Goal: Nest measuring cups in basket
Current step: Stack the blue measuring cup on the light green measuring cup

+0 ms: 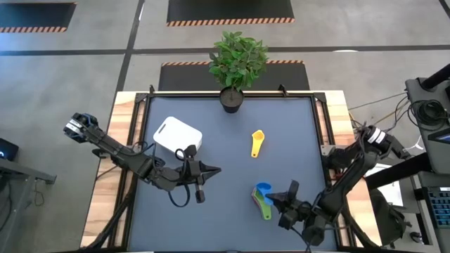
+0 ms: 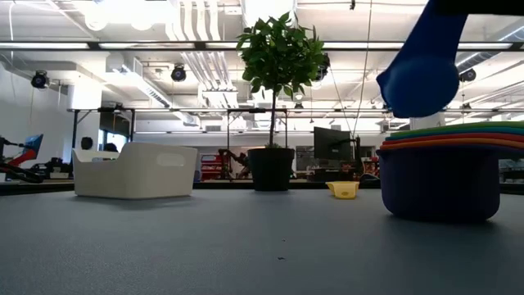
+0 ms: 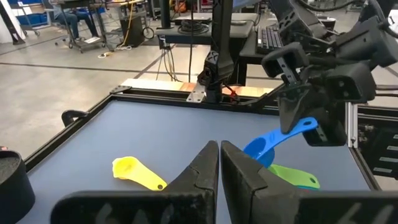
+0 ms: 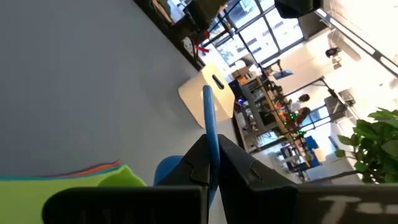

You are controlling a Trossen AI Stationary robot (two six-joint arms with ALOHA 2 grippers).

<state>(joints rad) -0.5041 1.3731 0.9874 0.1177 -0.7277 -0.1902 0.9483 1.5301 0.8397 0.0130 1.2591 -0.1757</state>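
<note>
A smooth white plastic basket with rounded corners sits on the matte grey desk beside the left hand, whose fingers are pressed together, holding nothing. The right hand pinches the flat handle of a glossy blue cup, tilted just above a nested stack of cups. A yellow cup lies apart, near a potted plant

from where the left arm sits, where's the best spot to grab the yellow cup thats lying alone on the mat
Probably by its flat handle. The yellow cup lies apart from the other cups, bowl toward the plant and handle pointing at the near edge. Coming straight down, fingers closing across the thin handle looks easiest. The left gripper is shut and would need opening first.
</note>
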